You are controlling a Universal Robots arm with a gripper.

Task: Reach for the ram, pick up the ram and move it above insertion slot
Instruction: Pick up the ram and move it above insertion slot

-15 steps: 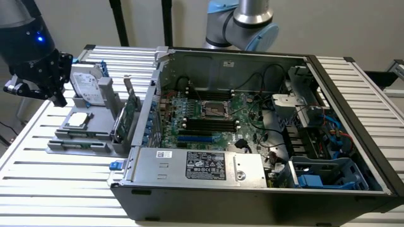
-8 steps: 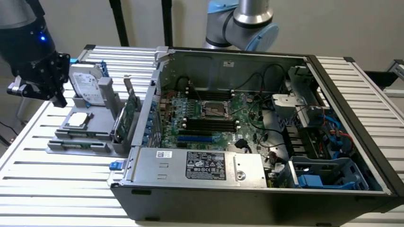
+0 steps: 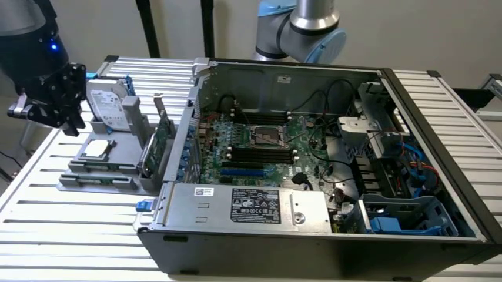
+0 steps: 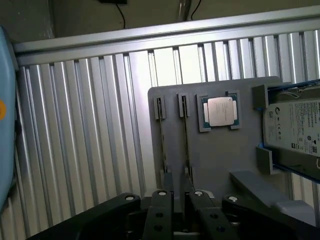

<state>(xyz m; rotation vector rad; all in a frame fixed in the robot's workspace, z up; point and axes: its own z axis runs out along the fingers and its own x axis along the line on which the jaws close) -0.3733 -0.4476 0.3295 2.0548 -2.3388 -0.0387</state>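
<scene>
**Ram [image 3: 100, 178] sits in its holder, gripper parted and empty**

Ram is a thin green strip lying on edge in the front slot of a grey parts holder [image 3: 79, 183]. The holder rests on the slatted aluminium table [image 3: 70, 229], at the exterior view's left of the open computer case [image 3: 251, 247].

The same holder carries a processor [image 4: 220, 111] in a square pocket. It also carries a hard drive [image 4: 295, 125] whose white label has print and a barcode too small to read. A taller green expansion card [image 3: 161, 141] stands upright in the holder, at the end nearest the case wall.

The black gripper [image 4: 177, 180] hangs above the slotted end of the holder, clear of it. Its jaws stand a little apart with nothing between them.

Inside the case, the motherboard shows an empty processor socket [image 3: 271, 136] and, just in front of it, a row of black insertion slots [image 3: 263, 155]. A dark label [image 3: 263, 207] on the power supply cover bears white text and marks that cannot be read.
</scene>
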